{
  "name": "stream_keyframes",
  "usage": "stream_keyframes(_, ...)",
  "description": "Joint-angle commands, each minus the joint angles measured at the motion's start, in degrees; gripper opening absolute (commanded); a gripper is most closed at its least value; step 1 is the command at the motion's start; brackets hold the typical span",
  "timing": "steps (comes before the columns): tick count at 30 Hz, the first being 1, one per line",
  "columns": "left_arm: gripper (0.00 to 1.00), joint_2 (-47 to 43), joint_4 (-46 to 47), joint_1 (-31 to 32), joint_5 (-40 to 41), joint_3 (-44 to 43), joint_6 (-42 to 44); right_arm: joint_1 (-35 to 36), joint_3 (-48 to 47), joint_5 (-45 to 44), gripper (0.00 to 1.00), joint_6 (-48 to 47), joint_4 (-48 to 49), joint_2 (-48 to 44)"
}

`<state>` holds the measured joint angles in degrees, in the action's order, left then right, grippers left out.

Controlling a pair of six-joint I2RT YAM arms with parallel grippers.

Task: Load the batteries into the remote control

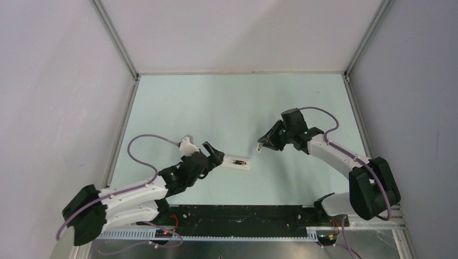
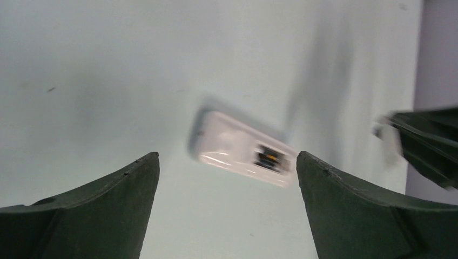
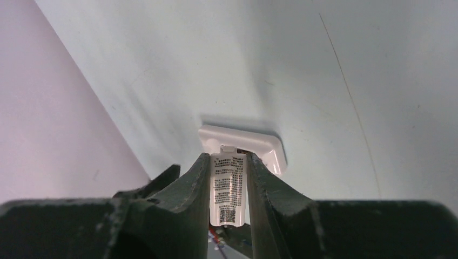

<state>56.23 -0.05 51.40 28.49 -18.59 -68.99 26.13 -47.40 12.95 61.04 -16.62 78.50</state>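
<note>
Remote control (image 1: 236,162): lies flat on the tabletop (image 1: 216,102), at 6 o'clock from the tabletop's centre. Its long axis runs roughly from 9 to 3 o'clock. Back side is up, and the battery recess (image 2: 267,158) is uncovered. The recess shows dark contents, too blurred and small to identify.

Left tool (image 1: 215,152): jaws spread wide and holding nothing. It sits at 9 o'clock of the remote control, just beside its end. In the left wrist view the handset lies between the two fingers (image 2: 108,210) and ahead of them, touching neither.

Right tool (image 1: 263,144): jaws closed on a small flat white cover strip (image 3: 228,191) bearing a printed label, held edge to edge between the fingers. It stands at 2 o'clock of the remote control, near it but apart.
</note>
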Motion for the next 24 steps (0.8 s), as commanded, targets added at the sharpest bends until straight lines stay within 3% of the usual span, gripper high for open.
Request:
stream_keyframes(1,0.99,-4.65,-4.89,5.21,9.74,-8.39,12.31,-0.08,1.82,1.88,0.23,12.14,2.44,-2.05)
stream_keyframes(6,0.99,-3.86,6.68,6.19,-2.99,-10.72,24.96,0.44,2.71,0.78,0.23,19.14,0.88,-4.6)
stream_keyframes(12,0.99,3.26,12.43,6.63,-15.54,-14.49,30.67,1.47,3.19,0.19,0.23,28.14,-0.27,-7.68)
stream_keyframes(21,0.99,10.09,15.77,7.02,-23.73,-22.12,39.26,1.62,5.06,6.12,0.24,35.93,0.97,-10.31)
stream_keyframes(24,0.94,13.05,15.77,6.96,-24.56,-23.47,39.78,2.11,5.78,7.01,0.24,37.37,1.48,-11.04)
